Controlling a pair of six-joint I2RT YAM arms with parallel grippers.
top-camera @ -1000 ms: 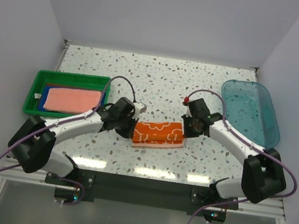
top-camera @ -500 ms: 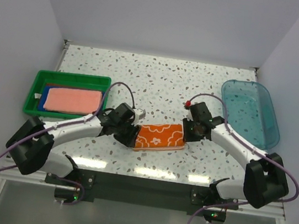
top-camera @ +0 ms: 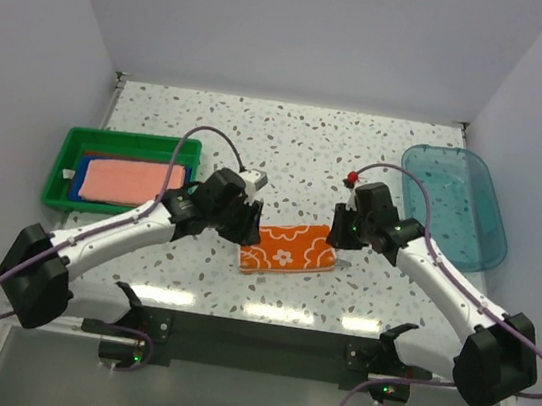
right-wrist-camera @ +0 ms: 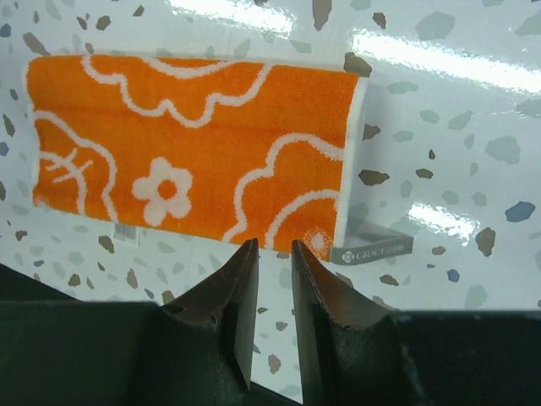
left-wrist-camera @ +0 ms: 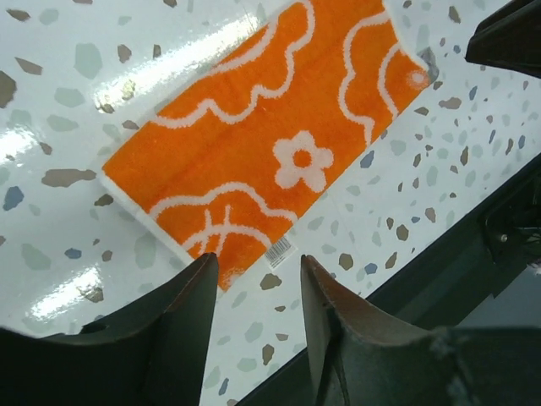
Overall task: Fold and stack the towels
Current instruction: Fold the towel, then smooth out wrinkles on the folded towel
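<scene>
The orange towel with white flower outlines point(top-camera: 288, 249) lies folded flat on the speckled table between my two grippers. It also shows in the left wrist view point(left-wrist-camera: 270, 144) and the right wrist view point(right-wrist-camera: 194, 152). My left gripper point(top-camera: 239, 221) hovers just off its left end, open and empty point(left-wrist-camera: 258, 266). My right gripper point(top-camera: 339, 229) hovers off its right end, its jaws a narrow gap apart with nothing between them point(right-wrist-camera: 275, 249). The pink towel point(top-camera: 133, 182) lies on the royal blue towel point(top-camera: 78, 188) in the green tray point(top-camera: 129, 139). The rust-brown towel is hidden.
A clear blue plastic tub point(top-camera: 453, 203) stands at the right edge of the table. The green tray sits at the left edge. A grey brand tag point(right-wrist-camera: 372, 249) sticks out from the orange towel's right end. The table's near edge is dark.
Both grippers held the orange towel's ends one second ago. They laid it flat, let go and drew up and back. The towel now lies a little nearer the front.
</scene>
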